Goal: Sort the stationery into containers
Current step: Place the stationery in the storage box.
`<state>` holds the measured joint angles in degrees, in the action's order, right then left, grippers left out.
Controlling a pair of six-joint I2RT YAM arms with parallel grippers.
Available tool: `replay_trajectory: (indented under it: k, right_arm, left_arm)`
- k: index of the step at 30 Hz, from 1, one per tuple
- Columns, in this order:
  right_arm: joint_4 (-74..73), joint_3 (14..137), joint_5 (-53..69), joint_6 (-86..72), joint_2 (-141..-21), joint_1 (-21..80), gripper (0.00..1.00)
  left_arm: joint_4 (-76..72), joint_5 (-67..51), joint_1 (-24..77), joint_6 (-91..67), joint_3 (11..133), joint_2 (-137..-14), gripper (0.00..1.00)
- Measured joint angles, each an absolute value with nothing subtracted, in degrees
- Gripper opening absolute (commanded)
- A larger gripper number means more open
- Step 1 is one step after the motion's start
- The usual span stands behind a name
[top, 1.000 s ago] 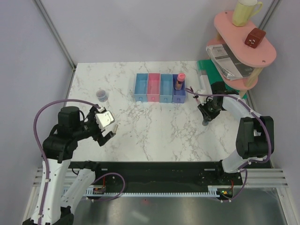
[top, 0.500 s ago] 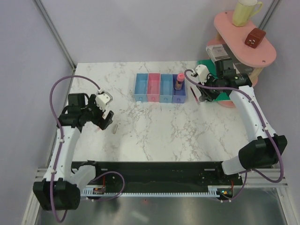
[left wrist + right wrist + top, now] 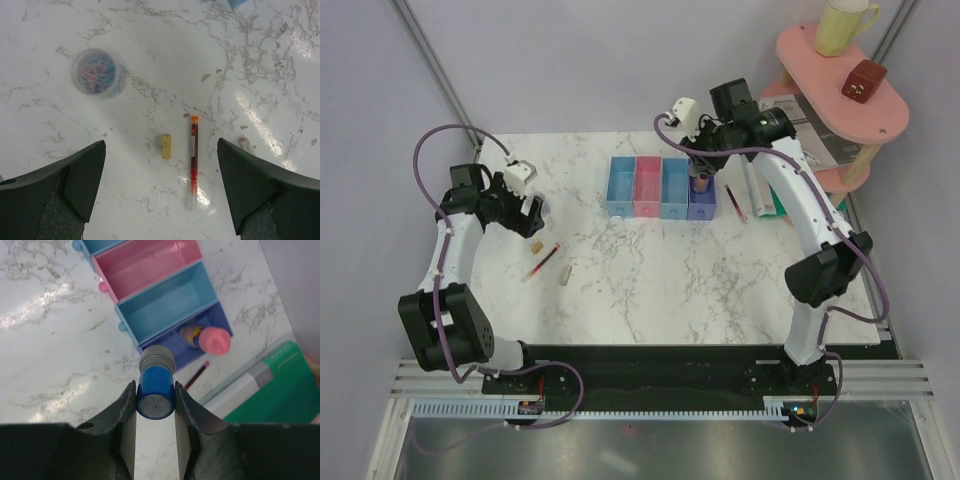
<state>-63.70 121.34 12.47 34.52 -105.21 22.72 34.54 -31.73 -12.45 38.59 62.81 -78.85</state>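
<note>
Blue cylinder (image 3: 155, 390) between fingers of the right tool (image 3: 155, 402), by the purple-blue bin (image 3: 217, 315)

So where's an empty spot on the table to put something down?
The biggest bare marble is in front of the bins, right of the short stick. Behind the bins is bare too. Crowded: around the thin red pen, and right of the bins by the dark red pen and green mat.
</note>
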Motion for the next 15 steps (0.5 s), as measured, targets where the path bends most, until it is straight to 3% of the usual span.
replay_trajectory:
  k: [7, 15]
  right_arm:
    - [-62.04, 135.04, 9.96, 34.48, -121.51, 27.57, 0.03]
    - [-48.12, 135.50, 7.46, 32.49, -126.67, 30.81, 0.04]
  left_arm:
    - [30.94, -32.25, -12.51, 38.68, 71.31, -89.93, 1.00]
    - [24.29, -31.20, -12.51, 38.61, 75.61, -99.74, 1.00]
